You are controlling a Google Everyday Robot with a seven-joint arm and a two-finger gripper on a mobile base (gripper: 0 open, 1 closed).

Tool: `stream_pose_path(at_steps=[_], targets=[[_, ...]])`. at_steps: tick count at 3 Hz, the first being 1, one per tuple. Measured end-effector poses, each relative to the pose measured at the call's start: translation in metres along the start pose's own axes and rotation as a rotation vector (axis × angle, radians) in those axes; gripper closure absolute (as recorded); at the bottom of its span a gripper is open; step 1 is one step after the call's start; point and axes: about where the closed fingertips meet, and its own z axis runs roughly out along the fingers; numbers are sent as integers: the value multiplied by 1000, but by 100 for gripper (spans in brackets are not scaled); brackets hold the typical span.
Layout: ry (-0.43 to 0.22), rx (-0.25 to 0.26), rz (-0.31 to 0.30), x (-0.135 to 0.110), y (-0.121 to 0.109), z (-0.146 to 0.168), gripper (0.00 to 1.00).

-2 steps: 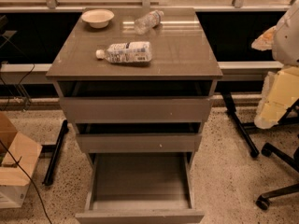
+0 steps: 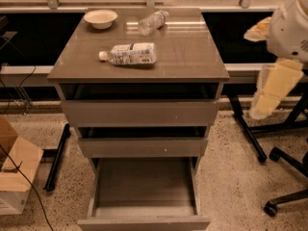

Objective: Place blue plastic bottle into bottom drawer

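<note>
Tool [image 2: 270, 91], seemingly the cream shape at right, state unclear, well apart from blue plastic bottle [image 2: 131, 54].

Cream jaws (far right), white-and-blue bottle [image 2: 131, 54]

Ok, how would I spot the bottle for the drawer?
Find the grey-brown cabinet with its bottom drawer open. On top, the blue plastic bottle lies on its side near the middle, far from the claw off to the right. Unlike the thinner bottle behind it, it has a wide white-and-blue label.
</note>
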Motion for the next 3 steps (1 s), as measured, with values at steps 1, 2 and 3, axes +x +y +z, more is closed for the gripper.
stream_pose_path(at_steps=[1,2,3], targets=[[-75,0,-86,-29,-26,22,0],[-128,-4,-146,-65,-46,40,0],[-202,-18,-176,-101,-64,59,0]])
